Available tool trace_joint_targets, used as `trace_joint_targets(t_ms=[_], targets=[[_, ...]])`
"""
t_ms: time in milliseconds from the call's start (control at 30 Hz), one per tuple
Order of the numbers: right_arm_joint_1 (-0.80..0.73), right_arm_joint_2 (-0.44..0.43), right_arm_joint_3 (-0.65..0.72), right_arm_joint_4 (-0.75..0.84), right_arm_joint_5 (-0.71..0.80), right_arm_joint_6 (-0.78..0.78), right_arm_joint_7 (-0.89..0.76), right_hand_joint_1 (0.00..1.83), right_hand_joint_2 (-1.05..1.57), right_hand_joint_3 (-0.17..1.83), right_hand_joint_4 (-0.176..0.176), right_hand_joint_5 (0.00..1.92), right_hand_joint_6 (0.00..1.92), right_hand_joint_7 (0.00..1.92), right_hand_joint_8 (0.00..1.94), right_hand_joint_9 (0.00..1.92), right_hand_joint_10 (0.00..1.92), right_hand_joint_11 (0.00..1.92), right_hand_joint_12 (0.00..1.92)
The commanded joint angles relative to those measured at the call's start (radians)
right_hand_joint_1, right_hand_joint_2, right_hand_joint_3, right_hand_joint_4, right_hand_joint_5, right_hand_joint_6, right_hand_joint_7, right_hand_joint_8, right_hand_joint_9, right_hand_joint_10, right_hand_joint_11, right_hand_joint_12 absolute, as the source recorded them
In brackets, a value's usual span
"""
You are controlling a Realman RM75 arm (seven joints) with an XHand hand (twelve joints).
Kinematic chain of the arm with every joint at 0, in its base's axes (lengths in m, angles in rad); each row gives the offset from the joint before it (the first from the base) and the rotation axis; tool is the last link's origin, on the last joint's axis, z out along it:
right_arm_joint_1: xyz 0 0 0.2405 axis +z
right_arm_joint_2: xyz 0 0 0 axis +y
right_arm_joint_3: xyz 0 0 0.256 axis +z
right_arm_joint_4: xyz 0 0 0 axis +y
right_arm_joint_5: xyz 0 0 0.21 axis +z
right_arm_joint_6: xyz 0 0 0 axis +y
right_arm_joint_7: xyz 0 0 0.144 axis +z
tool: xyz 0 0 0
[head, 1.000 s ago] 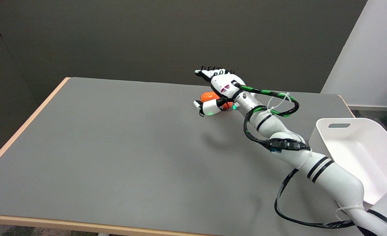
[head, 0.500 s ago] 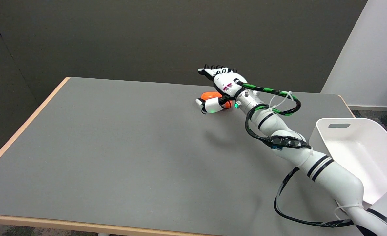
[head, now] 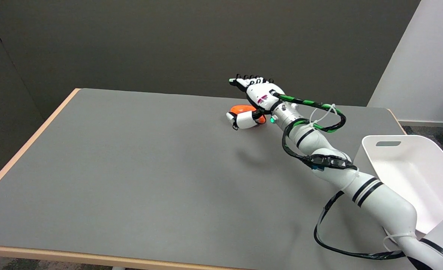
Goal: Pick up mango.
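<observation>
Grey laminate with a pale wooden edge forms the table (head: 131, 168), which is backed by a dark wall at the far side and a white panel at the far right. Above the far right part of this surface the right hand (head: 257, 99) is held, reached in on a white arm (head: 356, 183) from the lower right. The fingers (head: 249, 79) are stretched out and spread toward the far side, above the tabletop, while the thumb (head: 244, 120) is set low on the near side of the mango (head: 241, 109). Nothing is grasped: the hand is spread wide, with the fruit lying in the gap between thumb and fingers. Whether the thumb actually touches the fruit cannot be told, since the thumb covers its near side. The mango, orange-red in colour, is seen resting on the table near the far edge, right of centre, partly hidden behind the thumb and wrist. A green light (head: 272, 120) is lit at the wrist. A green-and-black striped cable (head: 311, 103) is looped from the back of the hand out to the right and back to the forearm. Farther right, at the table's right edge, a white plastic bin (head: 413, 176) with a handle slot in its far wall is placed, well apart from the fruit.
</observation>
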Motion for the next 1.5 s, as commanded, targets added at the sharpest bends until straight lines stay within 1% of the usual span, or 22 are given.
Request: trace_joint_targets(t_ms=[33,200,267,433,600,700,800,1100,1267,1333,1500], targets=[[0.039,0.007,-0.005,0.069,0.002,-0.008,0.0,0.5,0.65,0.88,0.037,0.11,0.33,0.23,0.28,0.17,0.64,0.11,1.22],[0.114,0.004,-0.06,0.199,0.005,-0.022,0.004,0.5,0.65,0.88,0.039,0.11,0.33,0.23,0.28,0.17,0.64,0.11,1.22],[0.148,0.001,-0.096,0.25,0.028,-0.015,0.001,0.46,0.62,0.97,0.04,0.1,0.34,0.21,0.31,0.16,0.65,0.12,1.18],[0.248,-0.018,-0.181,0.45,0.065,-0.003,0.001,0.45,0.61,0.98,0.041,0.1,0.34,0.21,0.31,0.16,0.65,0.12,1.17],[0.311,-0.038,-0.209,0.579,0.065,0.009,0.005,0.46,0.61,0.98,0.043,0.1,0.34,0.2,0.31,0.16,0.64,0.12,1.16],[0.339,-0.045,-0.221,0.623,0.065,0.015,0.005,0.46,0.61,0.98,0.044,0.1,0.33,0.19,0.31,0.15,0.64,0.12,1.16],[0.351,-0.049,-0.227,0.644,0.065,0.021,0.005,0.5,0.65,0.89,0.044,0.1,0.32,0.2,0.27,0.16,0.62,0.1,1.2],[0.379,-0.067,-0.238,0.673,0.065,0.027,0.005,0.49,0.65,0.89,0.044,0.1,0.32,0.2,0.27,0.16,0.61,0.1,1.19],[0.379,-0.072,-0.31,0.659,0.065,0.027,0.008,0.5,0.65,0.89,0.044,0.1,0.32,0.21,0.28,0.17,0.62,0.1,1.19],[0.376,-0.075,-0.339,0.654,0.065,0.027,0.01,0.47,0.62,0.98,0.045,0.1,0.33,0.2,0.31,0.16,0.64,0.11,1.15],[0.369,-0.081,-0.403,0.653,0.065,0.024,0.062,0.47,0.62,0.98,0.046,0.1,0.33,0.21,0.31,0.17,0.64,0.12,1.15]])
